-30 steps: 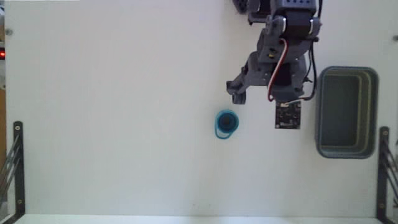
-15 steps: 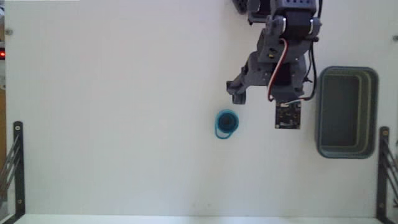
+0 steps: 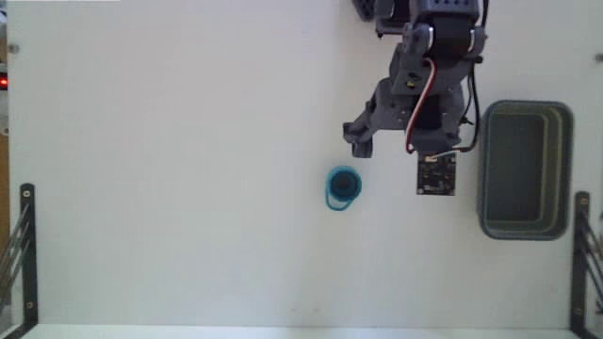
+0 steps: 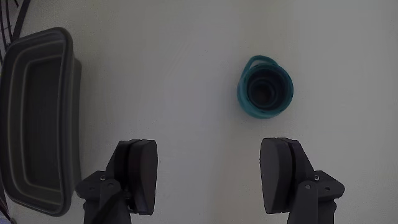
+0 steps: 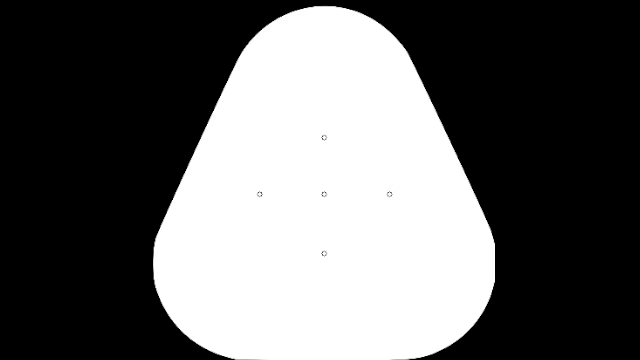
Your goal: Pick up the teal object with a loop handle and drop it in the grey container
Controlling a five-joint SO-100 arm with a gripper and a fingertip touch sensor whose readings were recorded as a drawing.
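In the fixed view, which looked down from above, the small bright teal object with a loop handle (image 3: 344,187) lay on the white table (image 3: 170,169), a little right of the centre of the picture. It was round like a small cup, with a dark inside, and it stood alone, touching nothing. The grey-blue plastic container with a thick rim (image 3: 524,169) stood near the right edge of that view, well apart from the teal object. Its darker interior showed nothing in it.

The dark grey robot arm (image 3: 429,66) came in from the top edge, between the teal object and the container. Its gripper (image 3: 391,155) hung just above and to the right of the teal object in the picture, not touching it.

In the wrist view, the two dark fingers (image 4: 138,174) of the gripper (image 4: 208,177) were spread wide apart at the bottom of the picture, and only bare table showed between them. The claw had hold of nothing. The teal object (image 4: 265,90) lay ahead of the fingers, closer to the right one, with its loop handle at its upper left side. The grey container (image 4: 37,118) stood at the left edge of this view, to the side of the left finger.

At the lower corners of the fixed view, thin black metal brackets (image 3: 26,245) stood at the table edges.
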